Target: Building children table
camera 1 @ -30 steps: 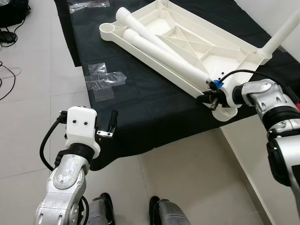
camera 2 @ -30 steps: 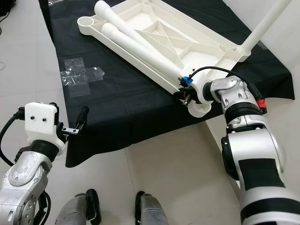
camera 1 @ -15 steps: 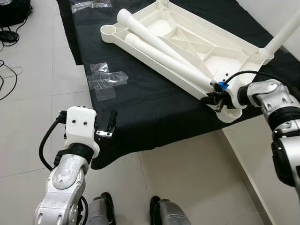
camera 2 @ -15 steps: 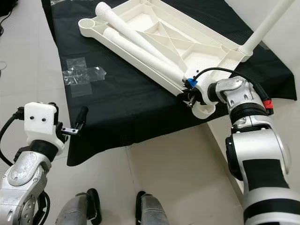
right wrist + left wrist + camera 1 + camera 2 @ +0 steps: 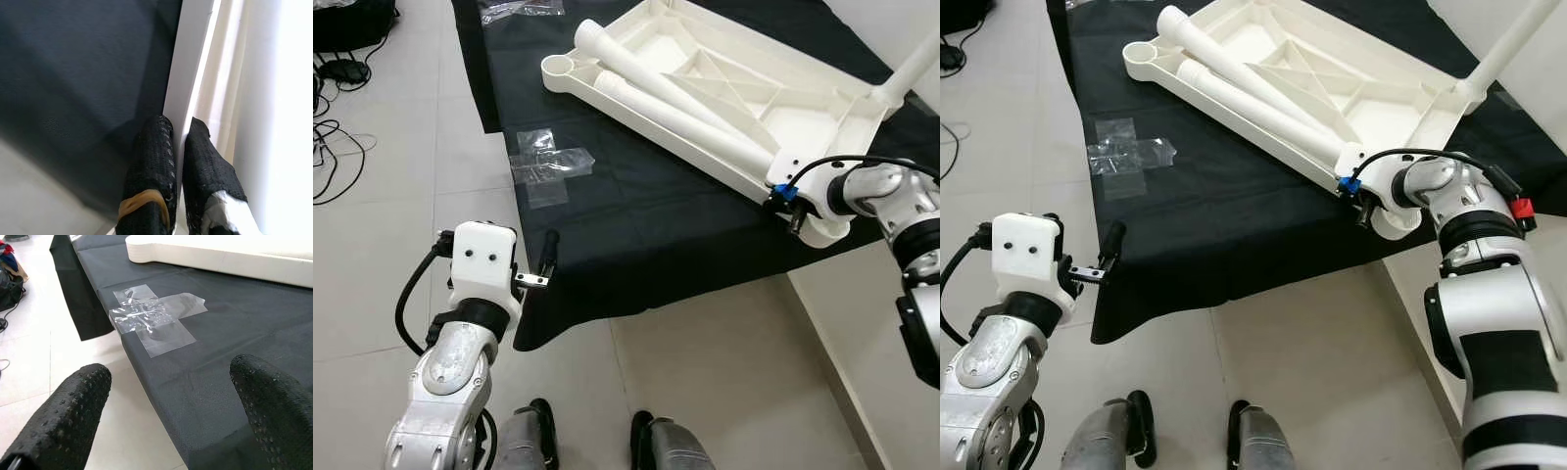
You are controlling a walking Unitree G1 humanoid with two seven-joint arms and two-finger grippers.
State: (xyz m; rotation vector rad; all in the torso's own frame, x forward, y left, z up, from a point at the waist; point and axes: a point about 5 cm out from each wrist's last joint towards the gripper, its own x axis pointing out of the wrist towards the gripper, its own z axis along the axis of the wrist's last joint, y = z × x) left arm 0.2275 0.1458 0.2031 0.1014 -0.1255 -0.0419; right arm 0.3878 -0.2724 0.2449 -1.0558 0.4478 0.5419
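Observation:
A white children's tabletop (image 5: 803,122) lies upside down on a black cloth (image 5: 636,225). Two loose white legs (image 5: 675,103) lie side by side inside it. A third leg (image 5: 911,69) stands fitted in its far right corner. My right gripper (image 5: 790,217) is shut on the tabletop's rim at its near right corner. In the right wrist view both fingers (image 5: 149,161) pinch the thin white rim (image 5: 193,73). My left gripper (image 5: 543,257) hovers open over the cloth's front left corner, with nothing between its fingertips (image 5: 63,421).
Crossed strips of clear tape are stuck on the cloth ahead of the left gripper; more (image 5: 519,10) lies at the far edge. Cables (image 5: 337,147) and a dark bag (image 5: 352,15) sit on the tiled floor at the left. My feet (image 5: 543,436) stand near the cloth's front edge.
My right gripper has moved to the right, still holding the rim, and the tabletop's near corner has swung right with it. The whole view has shifted slightly. The left arm has stayed still.

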